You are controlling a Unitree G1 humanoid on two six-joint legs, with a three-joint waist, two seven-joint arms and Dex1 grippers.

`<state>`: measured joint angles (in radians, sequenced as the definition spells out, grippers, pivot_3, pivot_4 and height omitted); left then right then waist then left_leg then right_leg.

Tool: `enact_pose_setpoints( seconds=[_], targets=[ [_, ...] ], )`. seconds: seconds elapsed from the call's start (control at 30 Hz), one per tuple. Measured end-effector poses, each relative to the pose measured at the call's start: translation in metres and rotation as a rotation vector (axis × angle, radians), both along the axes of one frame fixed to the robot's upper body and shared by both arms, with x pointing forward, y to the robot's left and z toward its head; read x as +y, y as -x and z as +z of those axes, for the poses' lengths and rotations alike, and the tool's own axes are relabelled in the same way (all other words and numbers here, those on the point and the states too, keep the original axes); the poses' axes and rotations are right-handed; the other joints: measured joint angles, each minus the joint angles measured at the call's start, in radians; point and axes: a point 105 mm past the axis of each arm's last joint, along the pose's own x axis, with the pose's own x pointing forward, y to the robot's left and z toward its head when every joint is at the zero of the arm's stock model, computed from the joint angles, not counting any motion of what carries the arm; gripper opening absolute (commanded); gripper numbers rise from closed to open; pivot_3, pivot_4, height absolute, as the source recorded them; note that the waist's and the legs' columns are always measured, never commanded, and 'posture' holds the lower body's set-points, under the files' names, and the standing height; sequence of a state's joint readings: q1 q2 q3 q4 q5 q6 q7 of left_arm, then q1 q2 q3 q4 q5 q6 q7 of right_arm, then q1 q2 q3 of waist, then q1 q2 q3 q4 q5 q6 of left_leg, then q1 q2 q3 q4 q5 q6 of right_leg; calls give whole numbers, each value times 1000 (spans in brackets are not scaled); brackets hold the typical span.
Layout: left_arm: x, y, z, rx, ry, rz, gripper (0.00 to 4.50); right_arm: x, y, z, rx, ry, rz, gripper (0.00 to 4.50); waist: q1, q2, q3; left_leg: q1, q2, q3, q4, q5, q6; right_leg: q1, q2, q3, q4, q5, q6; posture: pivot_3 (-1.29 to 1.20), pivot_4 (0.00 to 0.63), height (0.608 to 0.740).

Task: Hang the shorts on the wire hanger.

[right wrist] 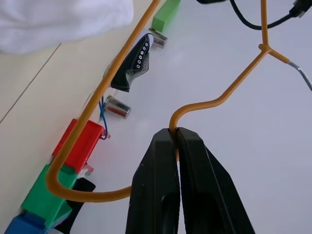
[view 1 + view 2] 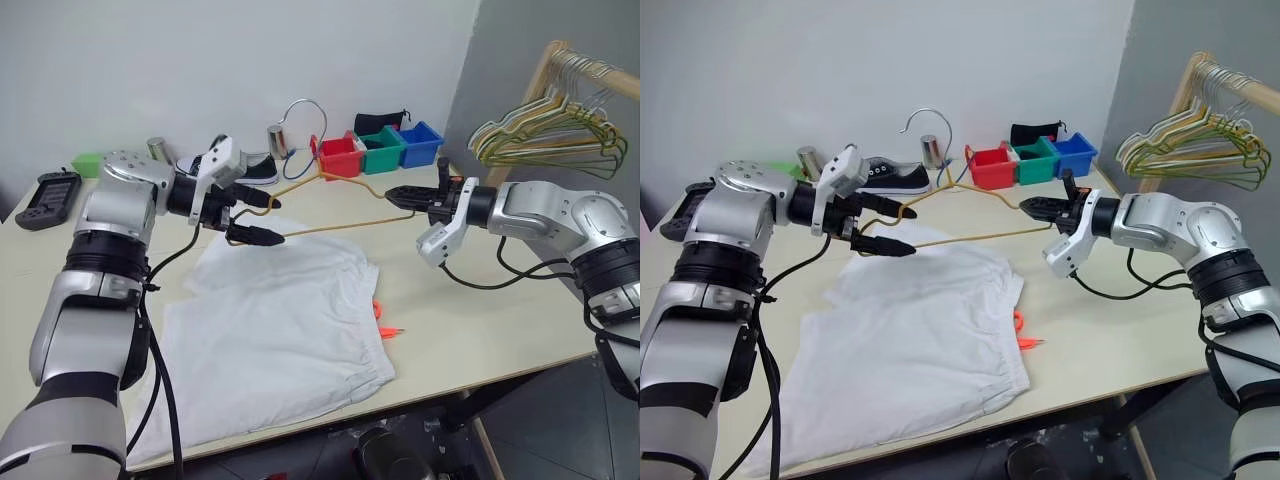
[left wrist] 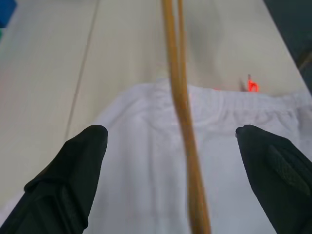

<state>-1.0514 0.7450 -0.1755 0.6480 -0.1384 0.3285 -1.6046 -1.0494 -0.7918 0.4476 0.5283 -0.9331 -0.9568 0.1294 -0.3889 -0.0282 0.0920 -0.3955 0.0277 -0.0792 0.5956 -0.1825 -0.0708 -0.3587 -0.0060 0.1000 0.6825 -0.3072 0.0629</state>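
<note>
On the pale counter (image 2: pixel 480 330) lie the white shorts (image 2: pixel 280 330), spread out flat in the middle. Their waistband is at the 3 o'clock side, and two orange-red string tips (image 2: pixel 385 322) stick out there onto the bare top.

Above the shorts, the yellow wire hanger (image 2: pixel 970 237) is up in the air, with its long bottom bar running across from 9 o'clock to 3 o'clock. Its silvery hook (image 2: pixel 925 120) points up toward 12 o'clock, in front of the wall.

The right hand (image 1: pixel 176 134) is squeezed tight on the hanger, pinching the wire at the bend on the 3 o'clock end. The left hand (image 2: pixel 250 217) is at the 9 o'clock end of the hanger. Its two black fingers (image 3: pixel 83 161) are spread wide apart, and the wire runs between them. The fingers do not press on it.

At the back of the counter, toward 12 o'clock, sit a red bin (image 2: pixel 341 157), a green bin (image 2: pixel 383 151) and a blue bin (image 2: pixel 420 143) in a row. Near them are a black shoe (image 2: pixel 894 176) and a small shiny can (image 2: pixel 932 152). A dark gadget (image 2: pixel 47 199) rests at the far 9 o'clock edge. Off at 2 o'clock, a bunch of hangers (image 2: pixel 550 135) hangs on a wooden rack (image 2: pixel 545 70).
</note>
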Motion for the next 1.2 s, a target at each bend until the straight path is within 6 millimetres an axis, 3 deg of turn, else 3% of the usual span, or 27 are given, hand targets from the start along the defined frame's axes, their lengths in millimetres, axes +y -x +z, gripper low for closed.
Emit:
enact_pose_setpoints(
  seconds=[0.1, 0.2, 0.8, 0.93, 1.1, 1.2],
  targets=[
    [0, 5, -10, 20, -30, -13, 4500, -1, -2, -3, 5, 6, -11, 15, 0, 0, 0, 1, 0, 0, 1, 0, 0, 1, 0, 0, 1, 0, 0, -269, 5, 740],
    [3, 5, -17, 24, -44, 6, 4002, -3, -4, -4, 7, 13, -23, 0, 0, 0, 0, 0, 0, -1, 3, 0, 0, 1, 0, 0, 1, 0, 0, -270, 4, 740],
    [7, 3, -20, -8, -100, 17, 7, -1, -6, -2, -6, -4, -27, 0, 0, 0, 0, 1, 0, -1, 10, 0, 0, 2, 0, 0, 9, 0, 0, -275, 2, 740],
    [9, 0, -21, -28, -106, 34, 7, 0, -6, -3, -1, -2, -25, 0, -1, 0, 0, 1, 0, -1, 12, 0, 1, 2, 0, 0, 11, 0, 0, -279, 3, 740],
    [4, -5, -21, -77, -108, 40, 0, -4, -6, -8, 83, -2, -60, 1085, -1, 0, 0, 2, -1, -1, 13, 1, 1, 3, 0, 0, 12, 0, 0, -283, 3, 740],
    [5, -8, -25, -145, -144, 54, 0, -9, -6, -19, 233, -38, -123, 1782, -4, 0, 0, 4, 0, -1, 13, 1, 1, 5, 0, 0, 11, 0, 0, -280, 6, 740]
  ],
)
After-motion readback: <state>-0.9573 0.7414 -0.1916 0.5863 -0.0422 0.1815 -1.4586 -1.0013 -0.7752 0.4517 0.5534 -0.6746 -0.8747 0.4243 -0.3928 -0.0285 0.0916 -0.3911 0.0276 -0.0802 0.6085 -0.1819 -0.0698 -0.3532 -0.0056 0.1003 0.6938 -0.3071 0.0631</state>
